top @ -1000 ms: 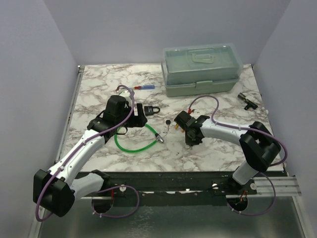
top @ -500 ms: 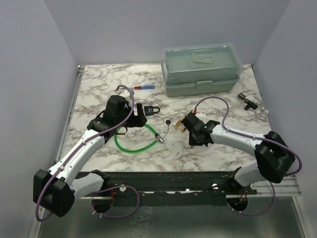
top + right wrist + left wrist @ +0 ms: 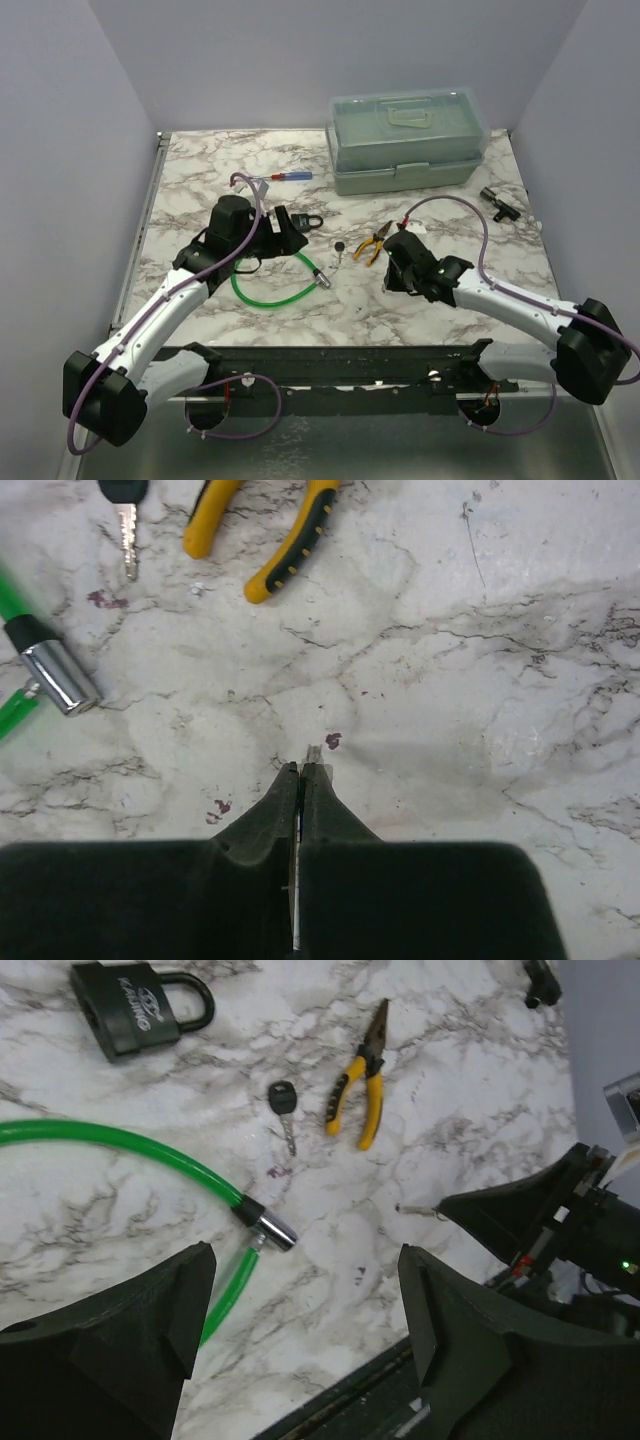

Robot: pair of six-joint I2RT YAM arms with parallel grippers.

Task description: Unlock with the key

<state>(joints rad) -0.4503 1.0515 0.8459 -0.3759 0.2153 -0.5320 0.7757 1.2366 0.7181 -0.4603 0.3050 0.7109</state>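
My right claw [image 3: 301, 770] is fully shut; I cannot tell its contents. The key [image 3: 126, 520], beside the pliers [image 3: 290, 550], is light and rigid: grip its head.

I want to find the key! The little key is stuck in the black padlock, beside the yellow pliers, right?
Not quite. The key is not in the black padlock; it lies loose on the table, apart from it, beside the yellow pliers. The left wrist view shows this.

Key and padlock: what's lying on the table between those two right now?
Nothing. Only bare marble separates the key from the padlock, seen most clearly in the left wrist view.
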